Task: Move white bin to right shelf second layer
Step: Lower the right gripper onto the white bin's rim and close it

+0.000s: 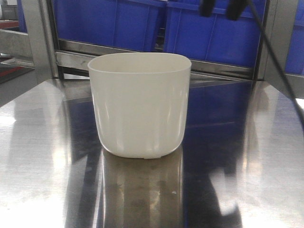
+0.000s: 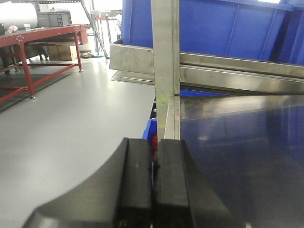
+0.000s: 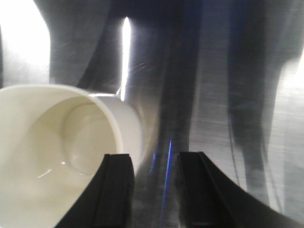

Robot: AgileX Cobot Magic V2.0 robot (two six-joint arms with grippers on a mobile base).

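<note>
Empty white bin (image 1: 139, 107) stands upright midway between the desk's (image 1: 247, 166) side edges, right end effector (image 3: 154, 190) spread near its rim, left end effector (image 2: 154, 166) pressed together at the desk's left edge

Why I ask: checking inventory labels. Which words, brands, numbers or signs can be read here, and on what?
No readable text in any view.
white bin: plain, no markings visible.
blue crates: no label visible.
cardboard box in the left wrist view: too small to tell.
</note>
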